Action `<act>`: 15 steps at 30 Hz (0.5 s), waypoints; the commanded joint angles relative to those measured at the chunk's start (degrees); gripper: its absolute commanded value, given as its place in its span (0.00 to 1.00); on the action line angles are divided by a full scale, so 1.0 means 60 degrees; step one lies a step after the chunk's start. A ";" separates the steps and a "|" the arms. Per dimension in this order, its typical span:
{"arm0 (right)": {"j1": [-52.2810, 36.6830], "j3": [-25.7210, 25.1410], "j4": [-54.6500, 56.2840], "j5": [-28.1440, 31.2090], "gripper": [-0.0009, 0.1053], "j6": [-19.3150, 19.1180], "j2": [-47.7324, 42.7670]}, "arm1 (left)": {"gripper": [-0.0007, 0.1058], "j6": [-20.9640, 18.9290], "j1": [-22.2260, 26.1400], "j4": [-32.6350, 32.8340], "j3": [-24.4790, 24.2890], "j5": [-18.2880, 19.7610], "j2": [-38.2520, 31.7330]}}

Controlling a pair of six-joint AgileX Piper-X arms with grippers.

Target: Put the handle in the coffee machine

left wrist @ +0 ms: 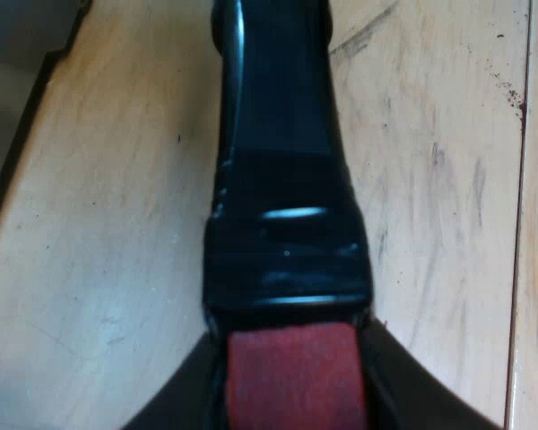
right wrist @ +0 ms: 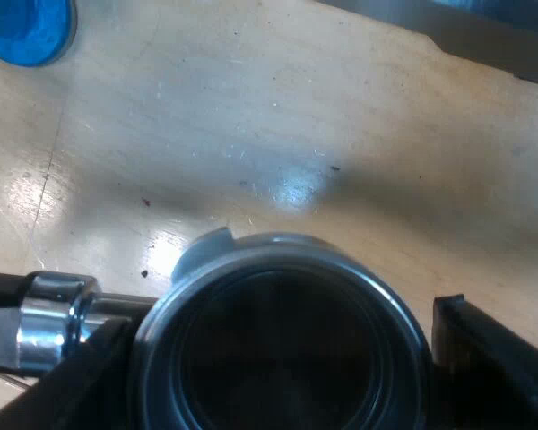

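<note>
— While the left gripper [left wrist: 291, 403] clamps the red end of the holder [left wrist: 282, 179] over the table [left wrist: 99, 269], what threatens?
— The right gripper [right wrist: 282, 367] sits at its basket, grip unclear; opposing pulls could wrench it loose.

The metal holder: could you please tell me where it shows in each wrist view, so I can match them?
Left wrist view: the holder shows its dark handle over the wooden table, red end gripped by the left gripper.
Right wrist view: its round metal basket over the table, the blue tamper farther off.
Shared landmark: the wooden table.
</note>
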 commanded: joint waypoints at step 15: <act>0.0019 -0.0075 -0.0053 -0.0237 0.13 -0.0056 -0.0163 | 0.01 0.0130 -0.0011 0.0029 -0.0017 0.0014 -0.0028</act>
